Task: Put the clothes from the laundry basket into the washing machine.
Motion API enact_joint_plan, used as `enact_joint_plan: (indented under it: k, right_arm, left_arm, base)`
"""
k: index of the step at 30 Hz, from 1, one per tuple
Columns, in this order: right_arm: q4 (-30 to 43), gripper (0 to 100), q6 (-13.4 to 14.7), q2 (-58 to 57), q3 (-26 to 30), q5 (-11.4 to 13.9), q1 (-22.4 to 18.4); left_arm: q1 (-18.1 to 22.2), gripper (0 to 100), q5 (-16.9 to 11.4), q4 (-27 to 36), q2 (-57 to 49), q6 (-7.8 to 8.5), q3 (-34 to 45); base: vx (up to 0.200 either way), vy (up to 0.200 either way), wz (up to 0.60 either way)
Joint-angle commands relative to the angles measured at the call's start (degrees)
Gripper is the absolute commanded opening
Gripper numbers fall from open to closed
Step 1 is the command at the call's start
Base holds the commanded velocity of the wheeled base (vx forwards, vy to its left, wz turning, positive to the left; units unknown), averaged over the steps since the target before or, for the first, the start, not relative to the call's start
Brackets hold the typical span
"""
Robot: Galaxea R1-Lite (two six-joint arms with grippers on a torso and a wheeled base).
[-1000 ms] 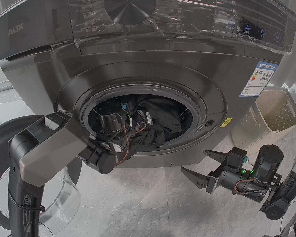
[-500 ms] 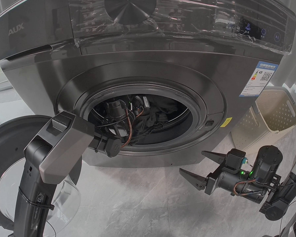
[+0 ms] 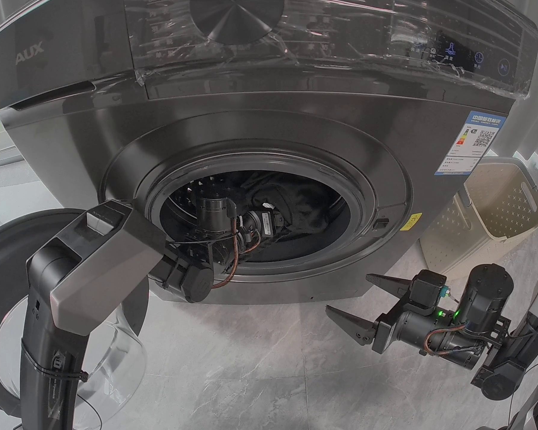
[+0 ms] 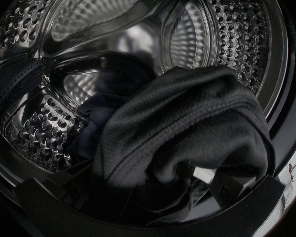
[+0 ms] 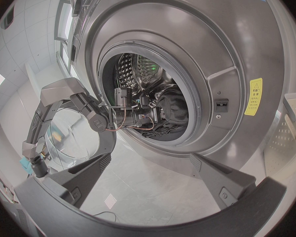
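Note:
The grey washing machine (image 3: 269,120) stands with its round opening facing me. My left gripper (image 3: 276,210) is inside the drum. In the left wrist view its fingers stand apart, and a black garment (image 4: 187,122) is draped over and between them. This black garment (image 3: 302,201) is bunched just inside the opening (image 5: 174,107). A dark blue piece of clothing (image 4: 95,122) lies deeper on the perforated drum wall. My right gripper (image 3: 350,294) hangs open with nothing in it above the floor in front of the machine, below its right side (image 5: 148,157).
The cream laundry basket (image 3: 502,210) stands on the floor at the machine's right side (image 5: 286,132). The machine's door (image 3: 6,282) is swung open at the left, next to my left arm. Grey tiled floor (image 3: 269,365) lies before the machine.
The black garment that hung over the lower rim of the opening is now wholly inside the drum. My left arm pushed it in, then drew back a little. The right arm barely moved.

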Motion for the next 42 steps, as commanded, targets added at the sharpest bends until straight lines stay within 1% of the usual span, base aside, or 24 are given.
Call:
enact_joint_plan:
  k: [1,3,5,8,9,12,18,24,25,28,29,32,33,34,35,38,39,40,42]
  right_arm:
    - [-0.03,100,0.0,0.12,-0.09,0.08,0.04]
    - [-0.03,100,0.0,0.12,-0.18,0.08,0.04]
    - [-0.03,100,0.0,0.12,-0.18,0.08,0.04]
    - [-0.12,100,0.0,0.12,-0.35,0.08,0.13]
    - [-0.03,100,0.0,0.12,-0.44,0.08,0.04]
    - [-0.12,100,0.0,0.12,-0.53,0.08,0.04]
    - [-0.12,100,0.0,0.21,-0.26,0.08,0.13]
    - [-0.03,100,0.0,0.12,-0.26,0.08,0.13]
    - [-0.12,100,0.0,0.12,-0.26,0.08,0.13]
    - [-0.12,100,0.0,0.12,-0.18,0.08,0.13]
    - [-0.12,100,0.0,0.12,-0.18,0.08,0.04]
    - [-0.12,100,0.0,0.12,-0.26,0.08,0.04]
    - [-0.12,100,0.0,0.12,-0.26,0.08,0.04]
    - [-0.03,100,0.0,0.12,-0.26,0.17,0.04]
    - [-0.12,100,0.0,0.04,-0.35,0.08,0.04]
    - [-0.03,100,-0.09,0.04,-0.35,0.17,0.04]
    - [-0.03,100,-0.09,-0.05,-0.35,0.17,0.04]
    - [-0.03,100,-0.09,-0.05,-0.35,0.08,0.04]
    - [-0.12,100,-0.09,-0.14,-0.44,0.08,0.04]
  left_arm:
    - [-0.37,0,0.02,0.2,0.7,0.25,-0.26]
    - [-0.63,0,0.63,0.46,2.11,0.16,-3.6]
    - [-0.54,0,1.42,0.55,4.57,-0.19,-9.22]
    - [0.16,0,4.67,1.26,7.3,-0.37,-16.96]
    - [0.33,0,5.29,1.52,8.0,-0.45,-18.98]
    - [1.74,0,5.82,1.34,9.41,-0.89,-24.34]
    - [2.97,0,7.4,1.17,10.11,-2.39,-31.29]
    - [2.53,0,7.4,0.99,10.37,-2.3,-31.72]
    - [2.44,100,7.4,0.99,10.37,-2.39,-31.46]
    - [2.09,100,7.4,1.08,10.02,-2.39,-29.79]
    - [1.48,100,7.4,1.17,8.53,-2.21,-25.57]
    - [0.51,100,7.14,1.78,3.87,-1.86,-16.43]
    - [0.51,100,7.05,1.78,3.61,-1.86,-15.99]
    - [-0.28,100,6.43,2.31,0.62,-1.86,-10.72]
    - [-0.63,100,6.17,3.19,-1.32,-1.77,-8.08]
    - [-1.69,100,4.94,4.59,-5.01,-1.77,-1.84]
    - [-2.3,100,4.15,4.77,-6.85,-1.68,1.15]
    - [-2.39,100,3.97,4.86,-7.47,-1.6,2.2]
    - [-3.01,100,3.71,4.86,-9.14,-0.89,5.19]
  base:
    - [0.0,0.0,0.0]
    - [0.0,0.0,0.0]
    - [0.0,0.0,0.0]
    - [0.0,0.0,0.0]
    - [0.0,0.0,0.0]
    - [0.0,0.0,0.0]
    - [0.0,0.0,0.0]
    - [0.0,0.0,0.0]
    - [0.0,0.0,0.0]
    - [0.0,0.0,0.0]
    - [0.0,0.0,0.0]
    - [0.0,0.0,0.0]
    - [0.0,0.0,0.0]
    - [0.0,0.0,0.0]
    - [0.0,0.0,0.0]
    - [0.0,0.0,0.0]
    - [0.0,0.0,0.0]
    - [0.0,0.0,0.0]
    - [0.0,0.0,0.0]
